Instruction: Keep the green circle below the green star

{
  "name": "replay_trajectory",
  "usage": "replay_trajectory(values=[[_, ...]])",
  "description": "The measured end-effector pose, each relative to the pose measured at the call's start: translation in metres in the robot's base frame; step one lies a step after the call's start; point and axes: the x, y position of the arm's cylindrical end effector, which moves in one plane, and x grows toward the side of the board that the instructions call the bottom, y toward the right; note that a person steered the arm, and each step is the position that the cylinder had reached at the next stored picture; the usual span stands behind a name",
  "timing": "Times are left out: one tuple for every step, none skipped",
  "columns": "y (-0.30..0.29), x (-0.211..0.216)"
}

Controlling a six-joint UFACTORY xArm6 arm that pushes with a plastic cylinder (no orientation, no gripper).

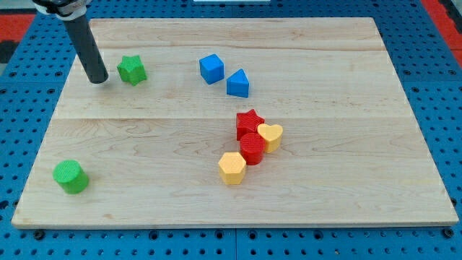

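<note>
The green star [131,70] lies near the view's top left of the wooden board. The green circle [71,177] lies well below it, near the board's bottom left corner and a little further left. My tip [98,79] rests on the board just left of the green star, with a small gap between them. The dark rod rises from the tip toward the view's top left.
A blue cube [211,68] and a blue triangle [238,84] lie at top centre. A red star [250,122], a red circle [253,149], a yellow heart [271,136] and a yellow hexagon [232,168] cluster right of centre. The board [346,79] sits on a blue pegboard.
</note>
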Motion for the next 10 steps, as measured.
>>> replay_trajectory(values=[[0.031,-0.006],[0.096,-0.006],[0.145,0.002],[0.129,0.037],[0.113,0.101],[0.094,0.179],[0.092,0.25],[0.027,0.244],[-0.006,0.214],[-0.032,0.168]])
